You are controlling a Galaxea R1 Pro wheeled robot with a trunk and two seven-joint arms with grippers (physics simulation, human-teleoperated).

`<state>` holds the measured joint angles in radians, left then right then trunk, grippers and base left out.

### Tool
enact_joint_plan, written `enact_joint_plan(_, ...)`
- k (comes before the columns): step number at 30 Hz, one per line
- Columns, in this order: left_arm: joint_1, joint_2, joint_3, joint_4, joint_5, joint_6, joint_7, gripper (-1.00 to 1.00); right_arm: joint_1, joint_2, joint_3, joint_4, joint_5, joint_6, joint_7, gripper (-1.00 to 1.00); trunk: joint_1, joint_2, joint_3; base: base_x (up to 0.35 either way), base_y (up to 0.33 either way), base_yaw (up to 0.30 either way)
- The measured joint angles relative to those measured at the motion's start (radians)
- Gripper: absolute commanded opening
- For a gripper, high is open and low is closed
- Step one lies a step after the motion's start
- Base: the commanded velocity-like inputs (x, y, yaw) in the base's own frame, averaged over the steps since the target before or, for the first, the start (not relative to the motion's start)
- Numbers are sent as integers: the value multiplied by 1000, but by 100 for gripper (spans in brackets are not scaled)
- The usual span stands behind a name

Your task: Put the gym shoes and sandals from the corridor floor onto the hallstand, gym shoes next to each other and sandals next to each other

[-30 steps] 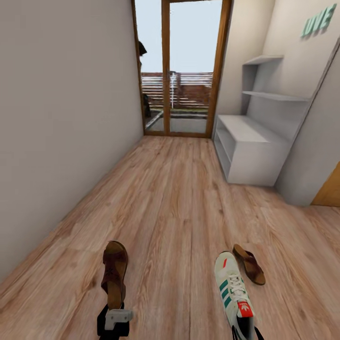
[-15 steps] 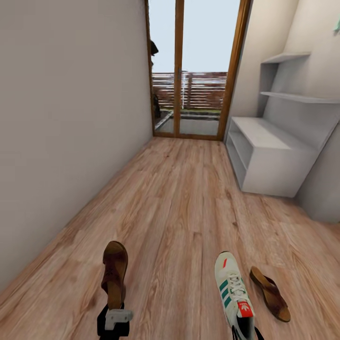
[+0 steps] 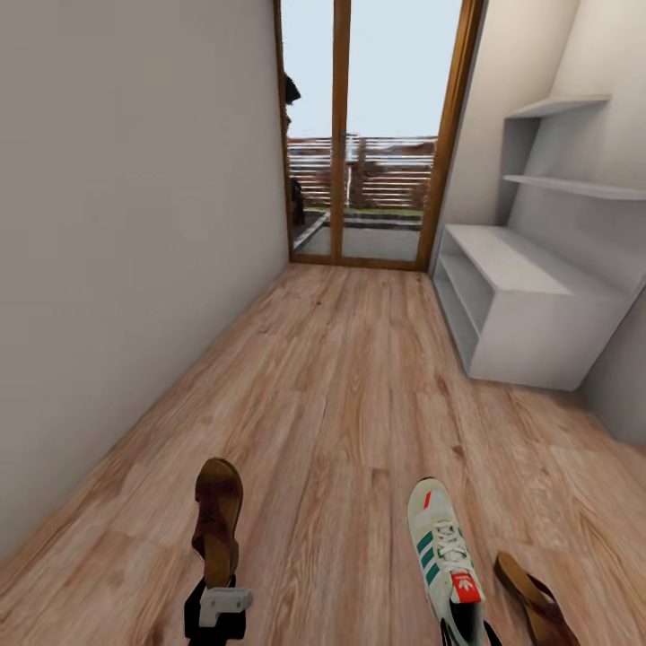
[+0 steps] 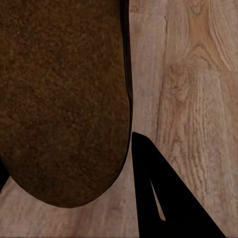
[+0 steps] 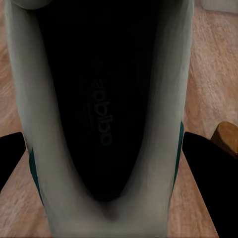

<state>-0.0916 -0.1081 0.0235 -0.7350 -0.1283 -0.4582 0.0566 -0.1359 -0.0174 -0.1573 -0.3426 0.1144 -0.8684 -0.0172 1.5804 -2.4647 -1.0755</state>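
Note:
My left gripper (image 3: 215,594) is shut on the heel of a brown sandal (image 3: 218,516), which is held off the corridor floor (image 3: 341,404) with its toe pointing forward. In the left wrist view the sandal's footbed (image 4: 59,99) lies beside one black finger (image 4: 163,198). The right gripper (image 3: 465,633) is shut on the heel of a white gym shoe (image 3: 441,545) with green stripes. Its dark inside (image 5: 104,114) sits between both fingers (image 5: 213,168). A second sandal (image 3: 534,606) lies on the floor just right of the shoe. The pale grey hallstand (image 3: 538,314) stands ahead on the right.
A plain wall (image 3: 117,251) runs along the left. Wood-framed glass doors (image 3: 377,135) close the corridor's far end. Two wall shelves (image 3: 574,184) hang above the hallstand. Open plank floor stretches ahead between wall and hallstand.
The whole view has shifted: the camera has moved forward, so the hallstand is nearer and the floor sandal has slid to the lower right of the picture. Both held items stay in place.

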Motion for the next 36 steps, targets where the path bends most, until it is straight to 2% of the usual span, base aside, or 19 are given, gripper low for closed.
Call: enact_joint_plan(36, 0, 0, 0, 5, 2, 0, 0, -100, 0, 0, 0, 0, 0, -1, 0, -100, 0, 0, 0, 339, 0, 0)
